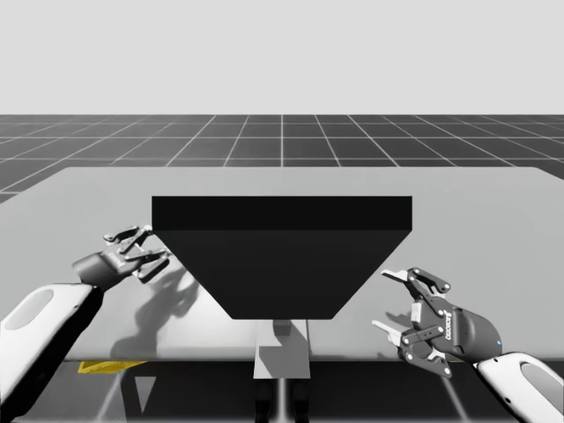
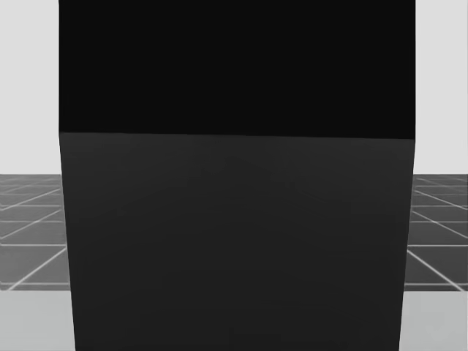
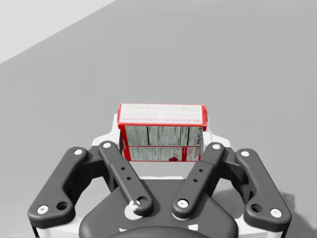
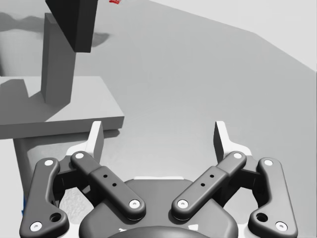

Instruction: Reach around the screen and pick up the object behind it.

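Observation:
A red and white box (image 3: 161,131) stands upright between the fingers of my left gripper (image 3: 162,128), which press on it from both sides. In the high view my left gripper (image 1: 150,245) is at the left edge of the black screen (image 1: 282,251), and the screen hides the box. My right gripper (image 1: 381,300) hovers open by the screen's lower right side, holding nothing. In the right wrist view, a red scrap of the box (image 4: 115,2) peeks out past the screen (image 4: 74,20), far ahead of my right gripper (image 4: 159,134). The screen (image 2: 234,219) blocks the head view.
The screen rests on a grey post (image 4: 59,64) with a flat block base (image 1: 282,352) near the table's front edge. The grey table (image 1: 476,211) stretches wide on both sides. A yellow patch (image 1: 106,366) lies below the front edge at left.

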